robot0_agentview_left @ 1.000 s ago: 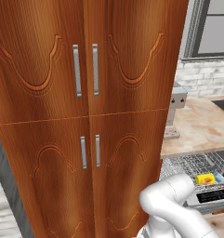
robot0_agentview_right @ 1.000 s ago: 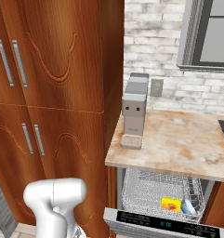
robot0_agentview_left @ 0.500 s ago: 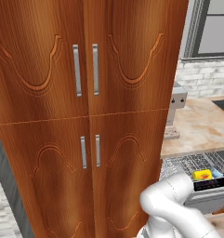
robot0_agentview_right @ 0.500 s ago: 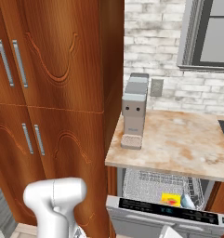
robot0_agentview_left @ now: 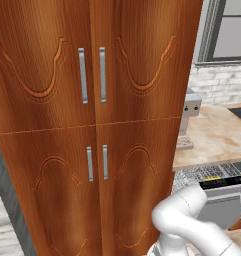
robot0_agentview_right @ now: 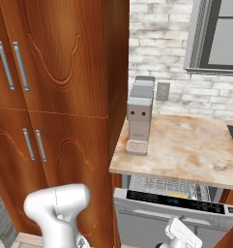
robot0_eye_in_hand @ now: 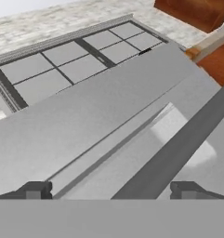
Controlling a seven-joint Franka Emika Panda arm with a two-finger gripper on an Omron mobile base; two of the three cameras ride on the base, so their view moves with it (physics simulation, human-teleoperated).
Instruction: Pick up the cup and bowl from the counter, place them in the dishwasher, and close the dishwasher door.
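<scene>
- Grey dishwasher door [robot0_agentview_right: 152,227] stands nearly raised, its dark control strip [robot0_agentview_right: 176,202] along the top edge; its long axis runs side to side beneath the counter [robot0_agentview_right: 185,150], parallel with the counter's front edge; a narrow gap remains between door top and counter.
- Silver wire rack [robot0_agentview_right: 166,186] of the dishwasher [robot0_agentview_left: 212,177] shows through that gap; a sliver of yellow, seemingly the cup [robot0_agentview_right: 177,196], sits just behind the control strip, too small to judge which way it faces; the bowl cannot be made out.
- Beige marbled counter carries a grey boxy appliance [robot0_agentview_right: 140,115] near its left end, upright, front facing the room, close beside the tall wooden cabinet [robot0_agentview_left: 92,125].
- Cabinet has four carved doors with vertical steel handles [robot0_agentview_left: 92,75], all shut.
- Gripper [robot0_eye_in_hand: 111,191] hangs close against the grey door face; its two dark fingertips [robot0_eye_in_hand: 36,190] stand wide apart with nothing between them; released, grasping nothing.
- White arm [robot0_agentview_left: 184,220] bends low in front of the dishwasher in the left base view; in the right base view its hand end [robot0_agentview_right: 178,235] lies against the door's front.
- Brick wall and a dark-framed window [robot0_agentview_right: 219,36] stand behind the counter.
</scene>
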